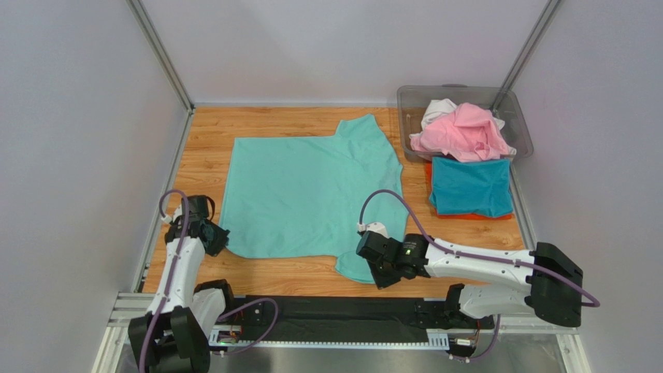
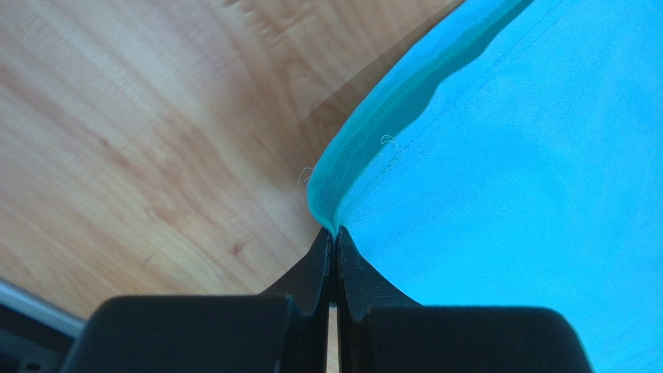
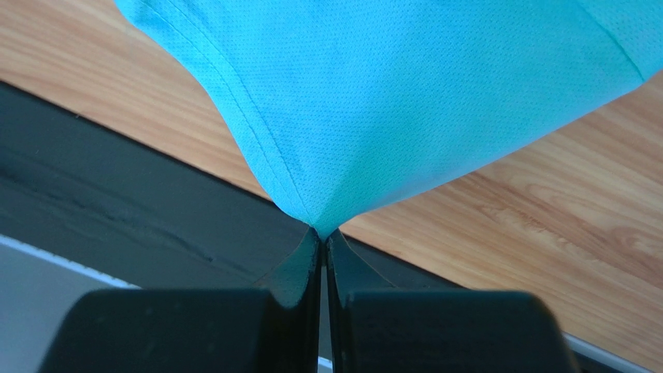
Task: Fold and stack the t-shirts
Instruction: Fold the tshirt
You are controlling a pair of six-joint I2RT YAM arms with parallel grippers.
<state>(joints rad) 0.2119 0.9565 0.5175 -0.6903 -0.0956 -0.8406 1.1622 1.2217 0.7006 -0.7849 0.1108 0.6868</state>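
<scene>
The mint green t-shirt [image 1: 311, 186] lies spread flat on the wooden table, one sleeve at the back, one at the near edge. My left gripper [image 1: 219, 237] is shut on its near left hem corner [image 2: 335, 210]. My right gripper [image 1: 380, 268] is shut on the near sleeve [image 3: 373, 116], lifted slightly above the table's front edge. A folded teal blue t-shirt [image 1: 471, 186] lies on an orange one [image 1: 475, 216] at the right. Pink [image 1: 459, 132] and white [image 1: 438, 109] shirts sit crumpled in the bin.
The clear grey plastic bin [image 1: 412, 101] stands at the back right corner. A black rail [image 1: 350, 311] runs along the table's near edge under my right gripper. Metal frame posts and grey walls enclose the table on three sides.
</scene>
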